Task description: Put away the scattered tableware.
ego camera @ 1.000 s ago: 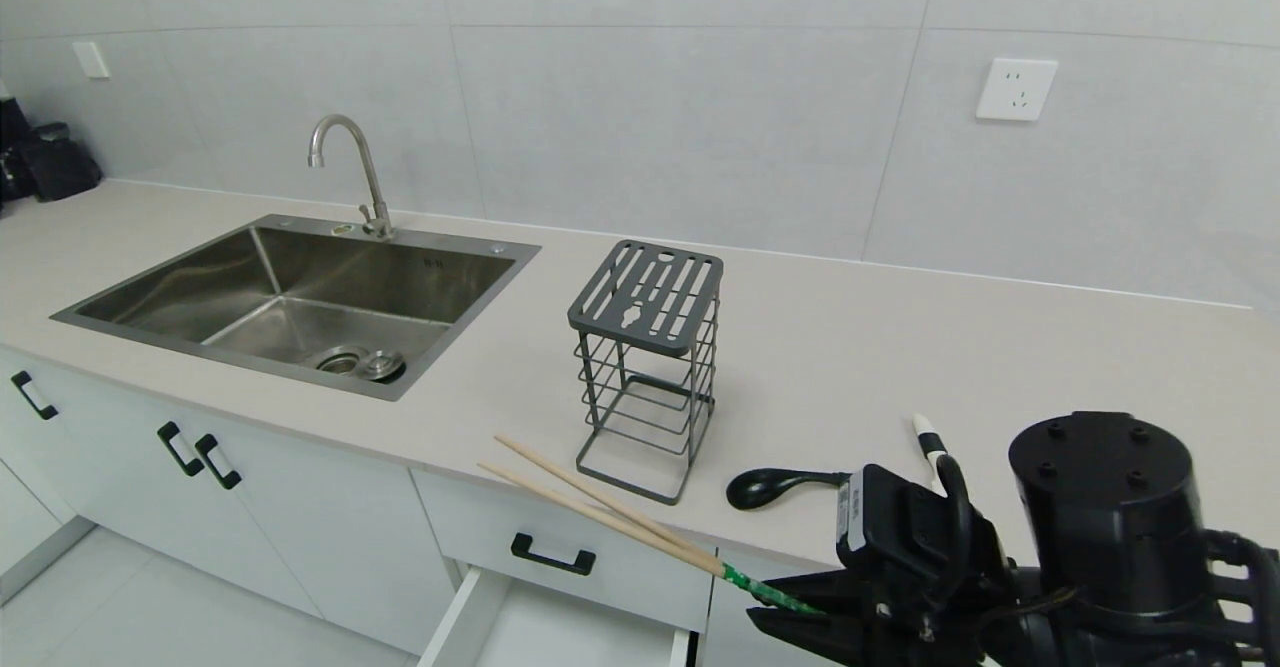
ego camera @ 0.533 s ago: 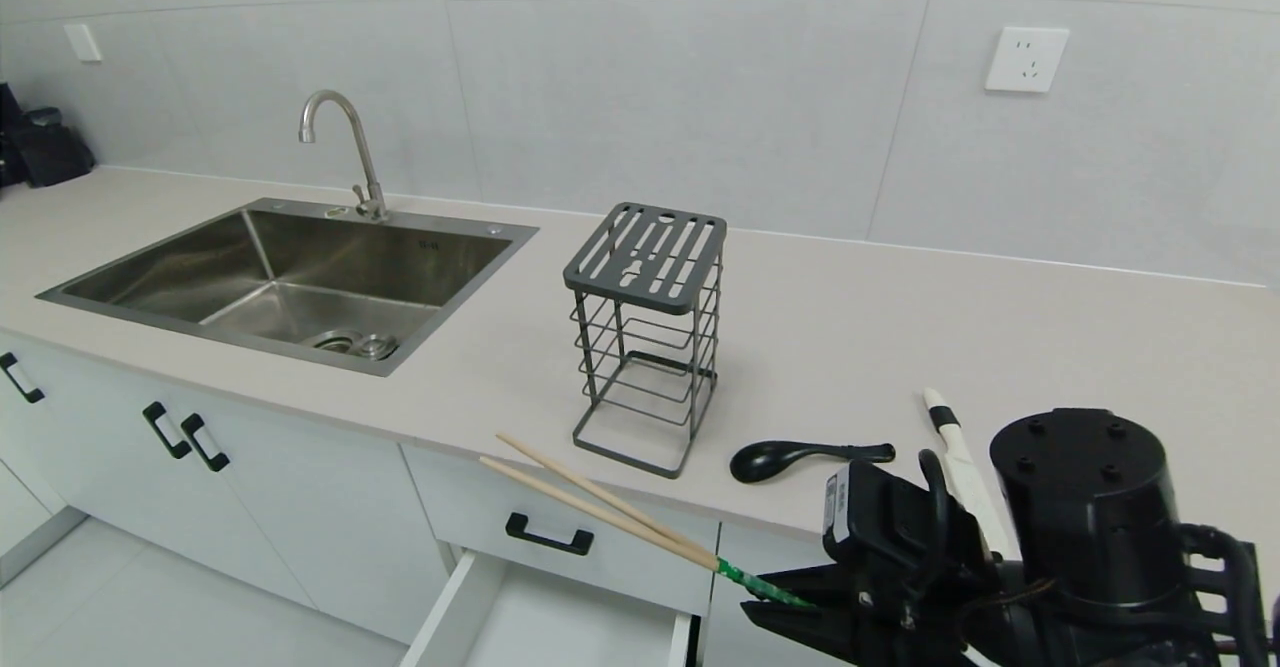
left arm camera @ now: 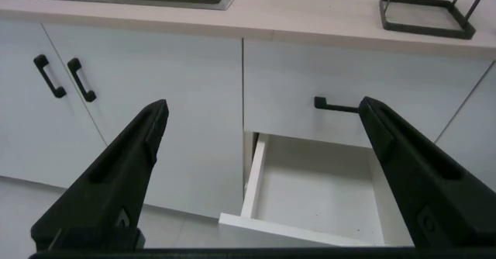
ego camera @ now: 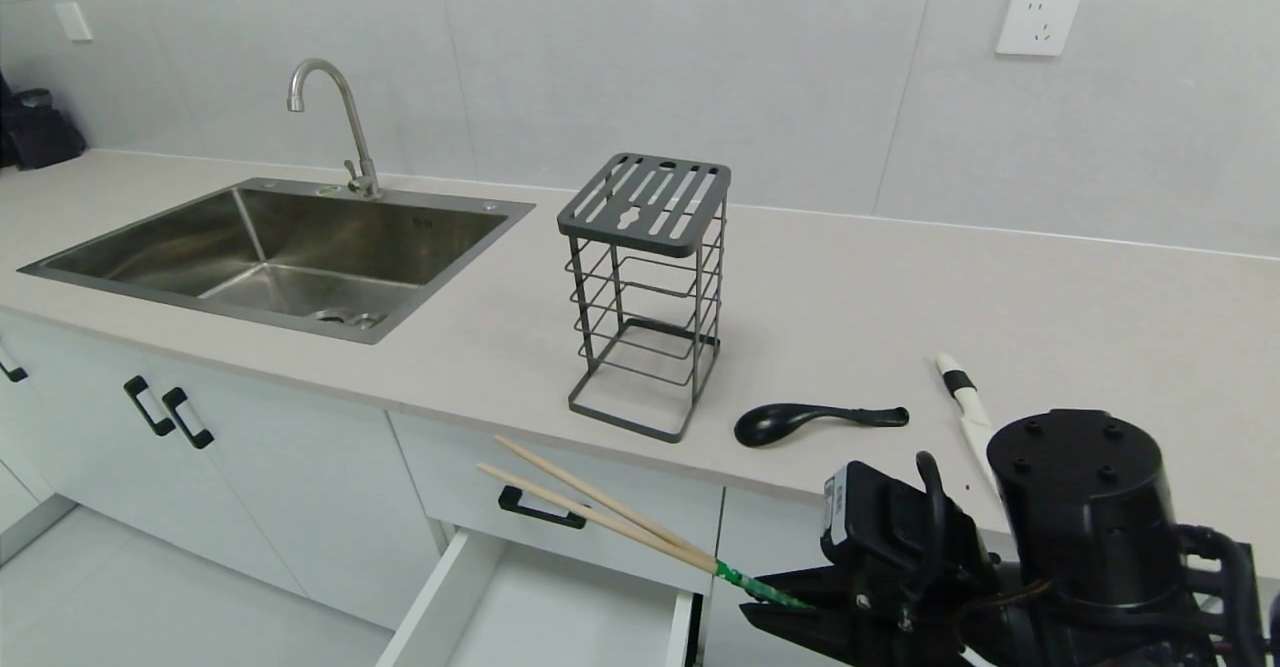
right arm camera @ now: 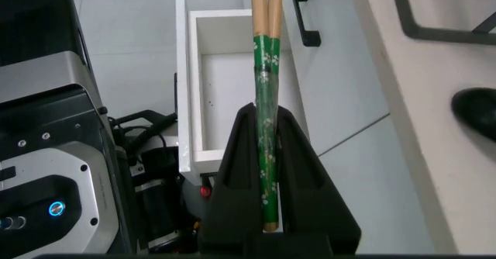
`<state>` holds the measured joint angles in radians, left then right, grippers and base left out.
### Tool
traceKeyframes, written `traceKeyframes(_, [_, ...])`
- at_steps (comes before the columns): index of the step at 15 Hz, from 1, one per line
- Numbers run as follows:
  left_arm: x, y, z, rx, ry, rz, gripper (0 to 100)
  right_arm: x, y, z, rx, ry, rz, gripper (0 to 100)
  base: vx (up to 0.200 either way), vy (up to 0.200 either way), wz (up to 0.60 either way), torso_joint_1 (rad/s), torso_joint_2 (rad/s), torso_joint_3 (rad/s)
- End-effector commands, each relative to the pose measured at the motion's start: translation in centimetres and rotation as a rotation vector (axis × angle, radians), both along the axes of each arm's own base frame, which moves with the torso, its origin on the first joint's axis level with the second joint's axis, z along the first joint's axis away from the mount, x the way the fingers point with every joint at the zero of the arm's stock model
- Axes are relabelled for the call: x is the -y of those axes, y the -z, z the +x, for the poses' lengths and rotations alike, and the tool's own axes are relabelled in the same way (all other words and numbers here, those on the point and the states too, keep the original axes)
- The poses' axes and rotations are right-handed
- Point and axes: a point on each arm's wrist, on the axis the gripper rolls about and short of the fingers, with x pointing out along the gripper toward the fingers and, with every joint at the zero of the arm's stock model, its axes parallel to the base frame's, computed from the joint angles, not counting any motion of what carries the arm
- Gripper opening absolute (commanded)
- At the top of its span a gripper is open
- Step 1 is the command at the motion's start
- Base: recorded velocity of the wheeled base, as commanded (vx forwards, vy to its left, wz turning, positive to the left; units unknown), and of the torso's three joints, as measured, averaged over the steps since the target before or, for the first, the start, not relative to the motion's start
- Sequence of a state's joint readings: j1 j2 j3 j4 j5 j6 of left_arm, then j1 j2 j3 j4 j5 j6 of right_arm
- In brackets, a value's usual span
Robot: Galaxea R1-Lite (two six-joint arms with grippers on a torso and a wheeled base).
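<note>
View shifted, R pincer [right arm camera: 267, 113] clamps chopsticks [right arm camera: 265, 53], L pincer [left arm camera: 263, 108] wide open

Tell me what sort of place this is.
A kitchen, probably a home-style one. A steel sink with a tap is set in a counter over cabinets. There is tableware about: a rack, a spoon and chopsticks.

Head cam above counter [ego camera: 850, 287], wrist cams low, all share drawer [left arm camera: 310, 197]
</note>
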<state>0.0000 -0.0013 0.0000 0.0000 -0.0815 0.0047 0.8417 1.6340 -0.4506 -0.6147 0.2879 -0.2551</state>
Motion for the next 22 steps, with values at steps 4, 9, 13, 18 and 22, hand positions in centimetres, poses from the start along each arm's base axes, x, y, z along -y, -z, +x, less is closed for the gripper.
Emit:
traceKeyframes(4, [0.0,0.0,0.0,-0.001,0.0,0.0,100,0.1,0.1,-0.1,-0.003,-0.001,-0.004,0,0.0,0.0,0.0,-0.246,0.48,0.226])
traceKeyframes(9, [0.0,0.0,0.0,-0.001,0.0,0.0,100,-0.7,0.5,0.4,-0.012,-0.008,-0.014,0,0.0,0.0,0.0,-0.219,0.42,0.196])
traceKeyframes(13, [0.0,0.0,0.0,-0.001,0.0,0.0,100,-4.3,1.5,1.6,-0.023,-0.06,-0.029,0,0.0,0.0,0.0,-0.027,0.05,0.023])
traceKeyframes(18, [0.0,0.0,0.0,-0.001,0.0,0.0,100,-6.9,2.4,1.6,0.029,0.014,-0.121,0,0.0,0.0,0.0,0.0,0.0,0.0])
traceKeyframes(22, [0.0,0.0,0.0,-0.001,0.0,0.0,100,-9.2,2.4,2.1,0.072,0.071,-0.191,0,0.0,0.0,0.0,0.0,0.0,0.0])
